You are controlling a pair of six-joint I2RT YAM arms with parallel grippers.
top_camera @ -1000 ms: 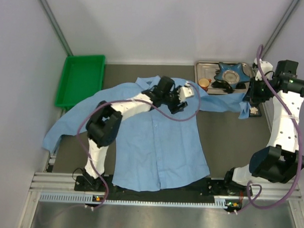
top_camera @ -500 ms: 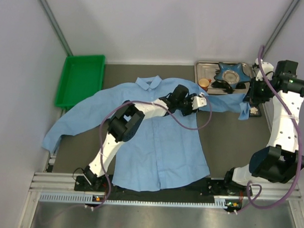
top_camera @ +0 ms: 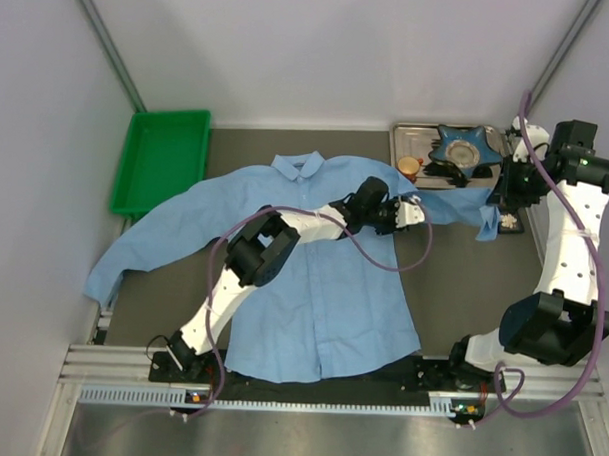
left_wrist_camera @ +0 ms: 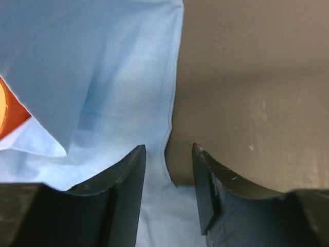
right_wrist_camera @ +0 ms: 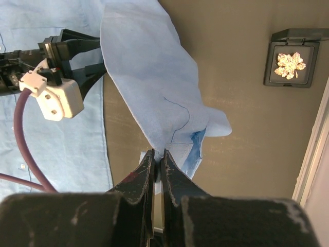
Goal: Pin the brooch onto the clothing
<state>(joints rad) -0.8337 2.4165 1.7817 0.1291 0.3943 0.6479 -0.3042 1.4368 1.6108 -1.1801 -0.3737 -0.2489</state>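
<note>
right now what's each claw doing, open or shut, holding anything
Left claw: open, astride the shirt edge, gripping nothing.
Right claw: shut on the shirt, at its sleeve.

A green bin (top_camera: 162, 158) lay far left, while far right a metal tray (top_camera: 406, 139) held a blue star-shaped dish (top_camera: 462, 148), an orange cup (top_camera: 409, 168) alongside.

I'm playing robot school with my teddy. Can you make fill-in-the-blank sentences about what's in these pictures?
The right gripper is pinching the shirt by its ____.
The jaws of the left gripper stand ____.
The brooch in the dark box is coloured ____.
The tray left of the shirt is ____.

Missing words: sleeve; open; gold; green.
</note>
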